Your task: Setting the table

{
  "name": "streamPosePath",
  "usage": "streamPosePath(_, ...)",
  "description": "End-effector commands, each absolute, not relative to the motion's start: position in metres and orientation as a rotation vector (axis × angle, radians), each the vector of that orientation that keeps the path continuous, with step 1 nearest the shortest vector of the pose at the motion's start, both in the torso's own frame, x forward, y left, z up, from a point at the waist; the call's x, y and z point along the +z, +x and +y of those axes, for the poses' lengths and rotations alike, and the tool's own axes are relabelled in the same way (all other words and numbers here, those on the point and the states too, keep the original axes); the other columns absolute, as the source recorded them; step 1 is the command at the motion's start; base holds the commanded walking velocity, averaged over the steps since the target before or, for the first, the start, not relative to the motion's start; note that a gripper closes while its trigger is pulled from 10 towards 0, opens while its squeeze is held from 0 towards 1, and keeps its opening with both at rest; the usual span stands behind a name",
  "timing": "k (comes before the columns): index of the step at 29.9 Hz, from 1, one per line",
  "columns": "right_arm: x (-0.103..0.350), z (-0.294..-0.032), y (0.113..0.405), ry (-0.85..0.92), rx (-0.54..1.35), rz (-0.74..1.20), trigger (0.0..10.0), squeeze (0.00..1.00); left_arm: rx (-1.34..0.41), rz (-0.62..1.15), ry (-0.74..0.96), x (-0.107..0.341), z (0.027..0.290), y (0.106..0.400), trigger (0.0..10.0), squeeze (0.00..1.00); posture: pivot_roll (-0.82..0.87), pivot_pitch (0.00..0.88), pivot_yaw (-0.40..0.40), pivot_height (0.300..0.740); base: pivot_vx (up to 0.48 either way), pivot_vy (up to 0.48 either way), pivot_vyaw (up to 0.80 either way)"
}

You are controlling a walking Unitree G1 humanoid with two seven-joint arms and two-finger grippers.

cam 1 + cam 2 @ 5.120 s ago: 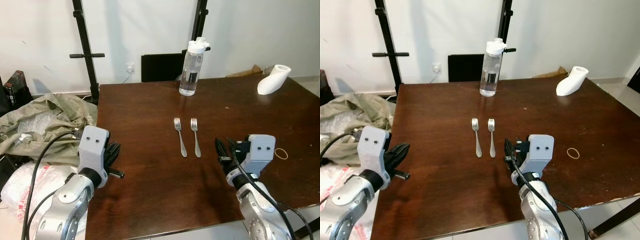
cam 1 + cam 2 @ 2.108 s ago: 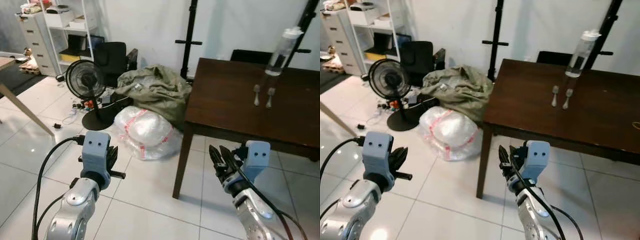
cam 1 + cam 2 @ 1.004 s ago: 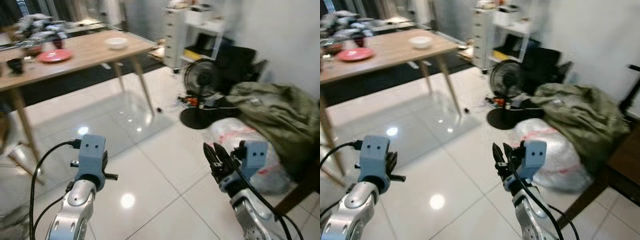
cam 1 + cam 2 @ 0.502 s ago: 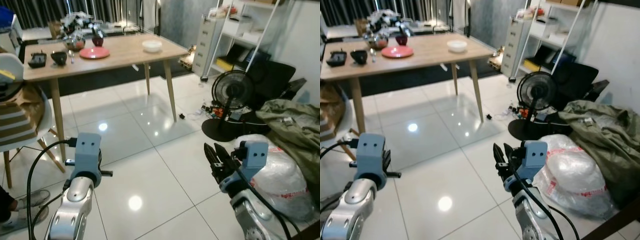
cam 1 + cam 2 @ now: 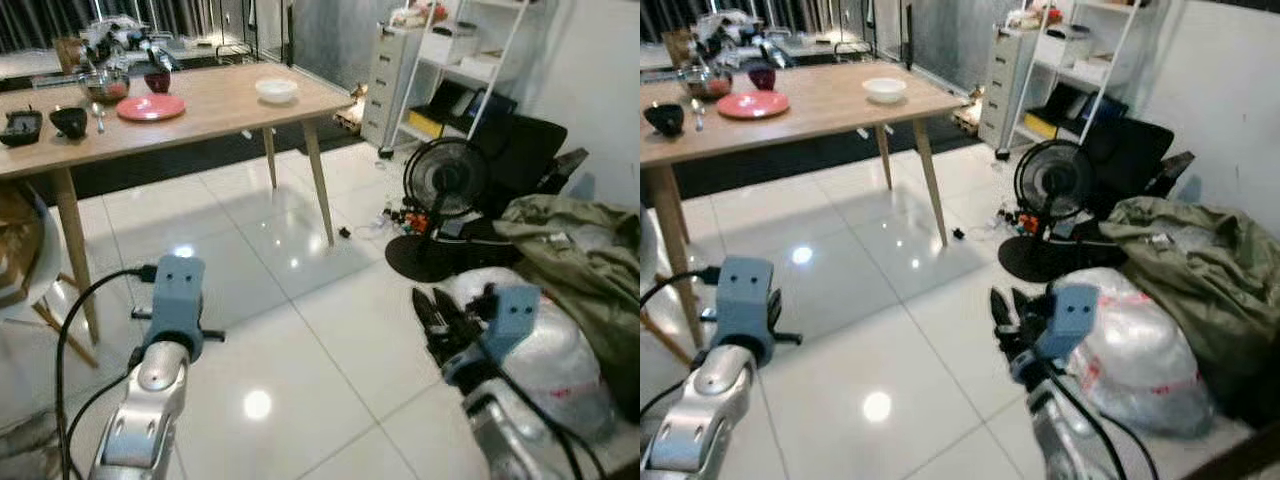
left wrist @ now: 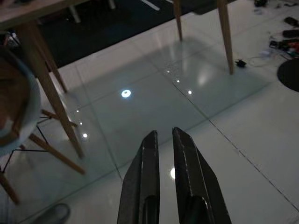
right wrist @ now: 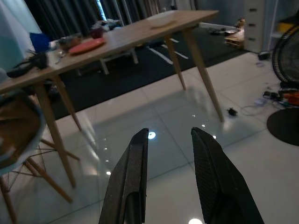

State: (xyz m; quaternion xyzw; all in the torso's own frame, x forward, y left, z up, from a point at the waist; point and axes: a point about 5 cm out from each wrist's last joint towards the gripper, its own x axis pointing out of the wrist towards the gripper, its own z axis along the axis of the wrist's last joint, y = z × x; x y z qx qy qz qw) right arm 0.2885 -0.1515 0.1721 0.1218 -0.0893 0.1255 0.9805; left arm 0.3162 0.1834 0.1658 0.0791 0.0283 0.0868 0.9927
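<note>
The red plate (image 5: 151, 107) lies on the light wooden table (image 5: 215, 110) across the room, around the middle of its depth, with a white bowl (image 5: 276, 90) near the table's right-hand corner, a dark cup (image 5: 69, 121) near the front edge to the left, and dark-red and glass vessels behind the plate; these are judged to be the tableware the task concerns. The plate and bowl are judged rigid, glazed and slippery, breakable if dropped, moderately light; best taken at the rim with the fingers pinching over the lip, and the cup at its wall. The left gripper (image 6: 162, 144) is held out over the white tiled floor (image 5: 300, 340), its fingers nearly together with a narrow gap, holding nothing. The right gripper (image 7: 169, 163) is likewise raised, fingers parted to a moderate gap, empty. A black fan (image 5: 443, 180), a white shelf unit (image 5: 440, 60), an olive cloth heap (image 5: 575, 250) and a white plastic sack (image 5: 560, 350) stand on the right. Compared with half a second earlier, the whole view has shifted leftward and the table sits closer to the left edge: the camera has turned, the objects have not moved; both arms keep the same posture, and the picture is slightly blurred
</note>
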Motion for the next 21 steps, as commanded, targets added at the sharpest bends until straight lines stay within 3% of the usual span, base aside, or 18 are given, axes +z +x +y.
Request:
streamPosePath(1,0.168,-0.16,0.287,0.24,0.218,-0.169,10.0,0.0,0.16,0.06,0.16,0.163,0.179,0.317,10.0,0.0,0.07,0.054,0.054,0.74,0.461,0.0,0.0)
streamPosePath(9,0.172,-0.156,0.29,0.222,0.226,-0.189,10.0,0.0,0.176,0.047,0.166,0.165,0.183,0.317,10.0,0.0,0.09,0.056,0.051,0.74,0.461,0.0,0.0)
streamPosePath(21,0.169,-0.158,0.297,0.218,0.191,-0.164,10.0,0.0,0.185,0.045,0.167,0.165,0.185,0.316,10.0,0.0,0.1,0.056,0.05,0.74,0.461,0.0,0.67)
